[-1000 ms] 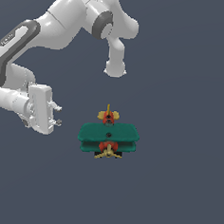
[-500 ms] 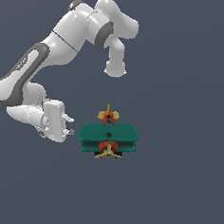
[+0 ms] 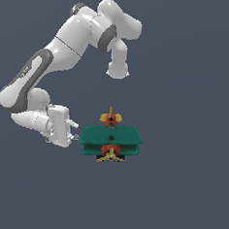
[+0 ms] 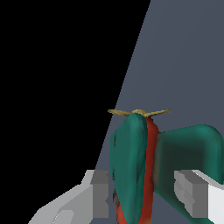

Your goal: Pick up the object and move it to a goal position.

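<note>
No text, label, brand, number or sign can be read in either view, whether on the toy biplane [image 3: 111,141], on the white arm [image 3: 68,49], or on the plain grey ground around them.

I see my arm [image 3: 68,44] as glossy white rounded shells with dark grey joint bands; its gripper [image 3: 75,132] is a boxy white block with pale grey fingers [image 4: 192,192].
</note>
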### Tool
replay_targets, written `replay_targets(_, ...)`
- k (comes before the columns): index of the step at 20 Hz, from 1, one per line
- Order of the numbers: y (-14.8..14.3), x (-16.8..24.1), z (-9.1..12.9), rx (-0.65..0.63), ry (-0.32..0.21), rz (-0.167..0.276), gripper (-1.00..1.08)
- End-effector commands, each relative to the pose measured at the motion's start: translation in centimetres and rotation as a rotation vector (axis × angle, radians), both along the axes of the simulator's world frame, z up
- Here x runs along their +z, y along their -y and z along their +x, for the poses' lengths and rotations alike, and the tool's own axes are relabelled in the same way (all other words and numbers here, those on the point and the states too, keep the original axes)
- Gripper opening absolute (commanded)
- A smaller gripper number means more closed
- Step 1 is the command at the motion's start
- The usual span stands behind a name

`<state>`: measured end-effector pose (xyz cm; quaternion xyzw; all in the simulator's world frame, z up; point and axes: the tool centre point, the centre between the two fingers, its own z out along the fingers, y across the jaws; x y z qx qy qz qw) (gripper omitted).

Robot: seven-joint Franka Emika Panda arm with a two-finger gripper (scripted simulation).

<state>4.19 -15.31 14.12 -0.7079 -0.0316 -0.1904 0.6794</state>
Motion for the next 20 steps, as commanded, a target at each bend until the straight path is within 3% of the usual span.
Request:
replay_targets(1,-0.2,0.1,0.0,0.004,0.003,-0.003,0.28)
replay_targets(12,-1.5,-0.2,0.1,0.023,0.007,-0.014,0.28)
replay_targets(20,-4.1,-0.3,0.5,0.024,0.007,-0.016,0.28)
